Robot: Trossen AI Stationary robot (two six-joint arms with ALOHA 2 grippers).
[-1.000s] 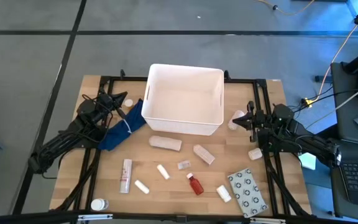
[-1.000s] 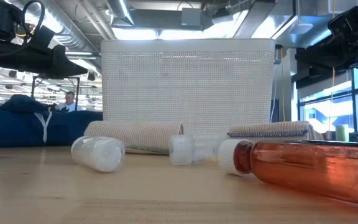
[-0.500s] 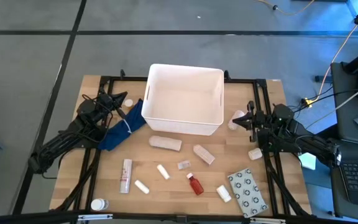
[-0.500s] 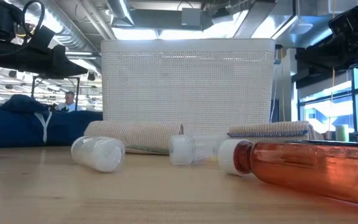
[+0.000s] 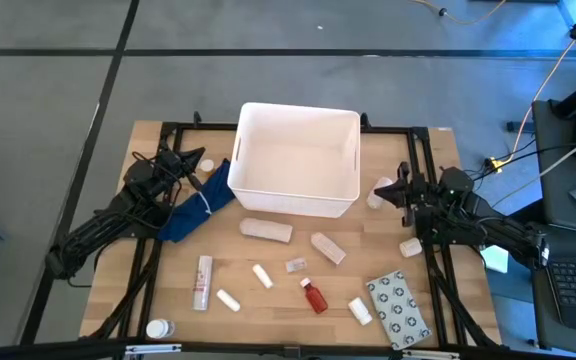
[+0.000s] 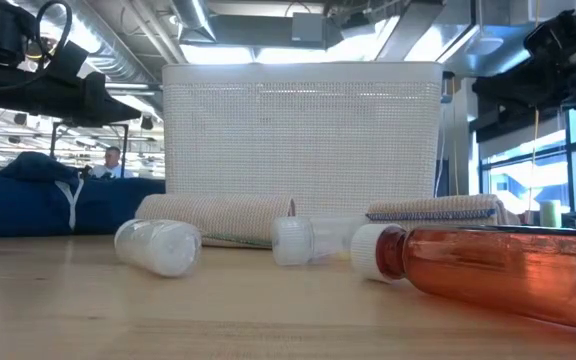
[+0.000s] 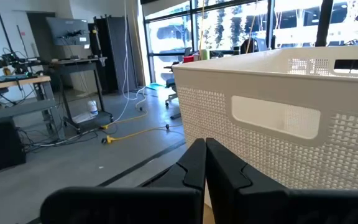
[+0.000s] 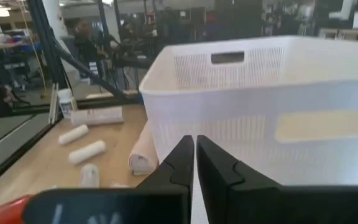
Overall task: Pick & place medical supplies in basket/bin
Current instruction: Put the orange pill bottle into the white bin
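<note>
The white bin (image 5: 298,160) stands at the far middle of the table; the low view shows its mesh wall (image 6: 303,140). The supplies lie on the wood nearer than it: two beige rolls (image 5: 267,230) (image 5: 328,248), a white tube (image 5: 203,282), small white bottles (image 5: 262,275) (image 5: 228,299), a red bottle (image 5: 314,296) and a grey ring-patterned packet (image 5: 399,308). My left gripper (image 5: 200,163) is shut, left of the bin, above a blue cloth (image 5: 193,210). My right gripper (image 5: 388,192) is shut, right of the bin. In both wrist views the fingers (image 7: 204,163) (image 8: 194,155) point at the bin's walls.
A white bottle (image 5: 158,328) sits at the near left edge, another (image 5: 410,246) by the right arm, and a white item (image 5: 359,311) next to the packet. Black frame rails run along both sides. The red bottle (image 6: 498,265) lies closest in the low view.
</note>
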